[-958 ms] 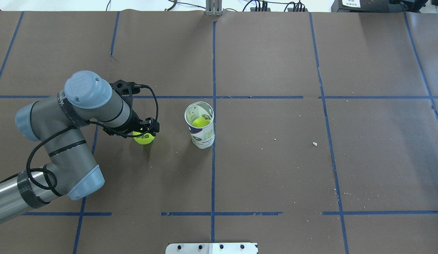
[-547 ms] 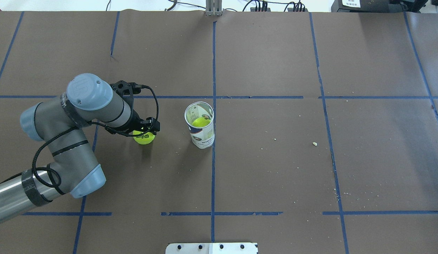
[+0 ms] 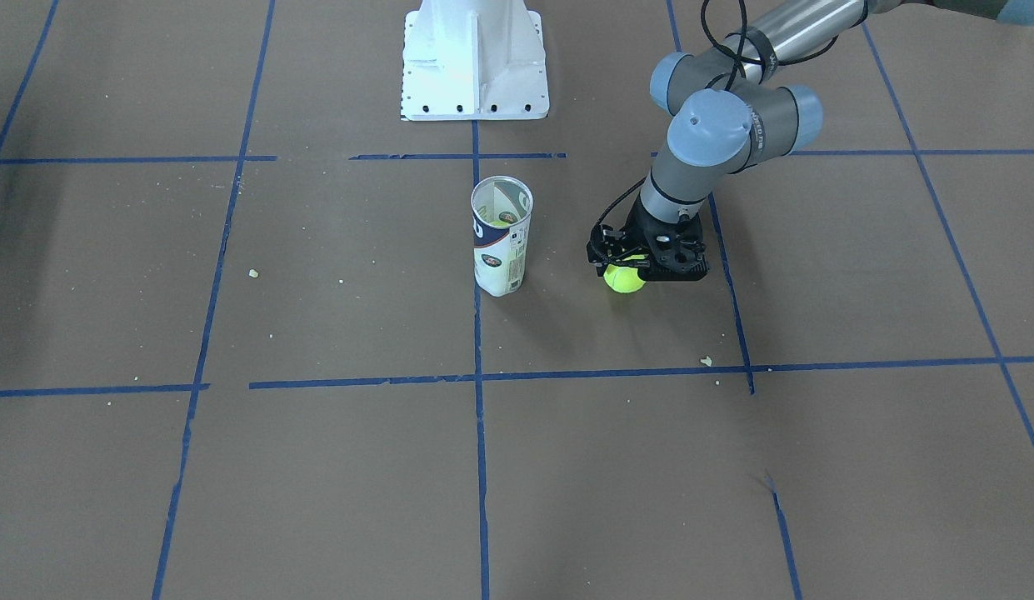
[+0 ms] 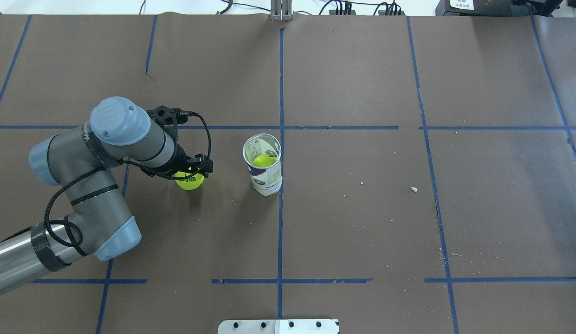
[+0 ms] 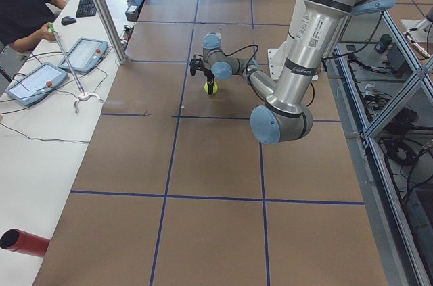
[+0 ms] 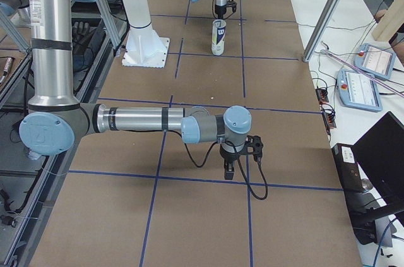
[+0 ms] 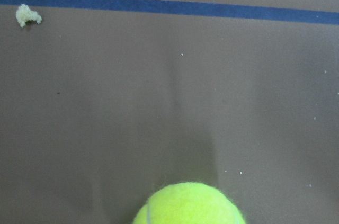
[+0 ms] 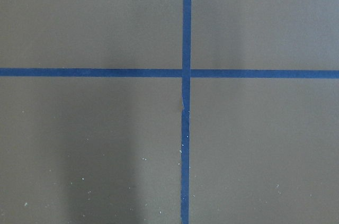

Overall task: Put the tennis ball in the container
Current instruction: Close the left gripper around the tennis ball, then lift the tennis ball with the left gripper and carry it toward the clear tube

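The tennis ball, bright yellow-green with dark lettering, rests on the brown table left of the container. The container is a clear can with a white and navy label, standing upright, with another yellow-green ball inside. My left gripper is low over the loose ball, its black fingers either side of it, and looks open. The ball fills the bottom edge of the left wrist view. The right gripper shows only in the exterior right view, and is open.
A white metal pedestal with bolt holes stands behind the container on the robot's side. Blue tape lines cross the brown table, and small crumbs lie on it. An operator sits beyond the far table edge.
The left arm's elbow and wrist shifted slightly right, and the gripper moved a little with them. The tennis ball stayed almost where it was.
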You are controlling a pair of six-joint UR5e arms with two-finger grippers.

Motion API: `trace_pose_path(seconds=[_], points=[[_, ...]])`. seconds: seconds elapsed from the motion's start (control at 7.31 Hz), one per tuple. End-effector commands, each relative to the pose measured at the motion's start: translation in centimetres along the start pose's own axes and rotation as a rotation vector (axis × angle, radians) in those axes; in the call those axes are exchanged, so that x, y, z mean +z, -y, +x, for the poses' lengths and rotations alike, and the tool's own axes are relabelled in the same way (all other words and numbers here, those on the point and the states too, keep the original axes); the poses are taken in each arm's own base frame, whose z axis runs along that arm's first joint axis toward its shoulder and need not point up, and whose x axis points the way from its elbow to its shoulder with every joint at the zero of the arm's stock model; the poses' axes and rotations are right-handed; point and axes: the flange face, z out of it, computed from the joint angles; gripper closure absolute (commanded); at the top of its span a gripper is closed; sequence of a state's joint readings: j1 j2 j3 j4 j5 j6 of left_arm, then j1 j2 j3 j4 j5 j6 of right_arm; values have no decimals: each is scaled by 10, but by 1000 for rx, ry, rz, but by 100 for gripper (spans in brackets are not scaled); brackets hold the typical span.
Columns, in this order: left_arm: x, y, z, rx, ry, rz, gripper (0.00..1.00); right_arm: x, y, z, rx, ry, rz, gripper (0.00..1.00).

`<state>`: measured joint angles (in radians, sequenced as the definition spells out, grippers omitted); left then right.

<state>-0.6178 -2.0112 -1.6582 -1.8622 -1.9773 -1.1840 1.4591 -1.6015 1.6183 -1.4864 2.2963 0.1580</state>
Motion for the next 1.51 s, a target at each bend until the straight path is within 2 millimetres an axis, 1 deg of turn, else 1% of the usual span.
trace_pose_path(seconds=[0.0,0.14,0.27,0.41,0.55,0.68,0.82,0.96,1.09,1.23,1.37], points=[[0,-1,0,-1,0,-1,26,0,0,0,1,0,1,0],[0,-1,0,3,2,0,66,0,0,0,1,0,1,0],[-7,1,0,1,-1,8,97,0,0,0,1,0,1,0],[-42,5,0,0,-9,31,100,0,0,0,1,0,1,0],[-83,11,2,-36,34,34,100,0,0,0,0,0,0,0],[-134,7,15,40,61,35,100,0,0,0,1,0,1,0],[-190,24,19,9,85,73,100,0,0,0,1,0,1,0],[-245,34,27,-39,99,93,100,0,0,0,1,0,1,0],[-280,31,45,-40,92,67,100,0,0,0,1,0,1,0],[-305,30,65,-46,79,55,100,0,0,0,1,0,1,0],[-313,29,82,-58,50,23,100,0,0,0,1,0,1,0]])
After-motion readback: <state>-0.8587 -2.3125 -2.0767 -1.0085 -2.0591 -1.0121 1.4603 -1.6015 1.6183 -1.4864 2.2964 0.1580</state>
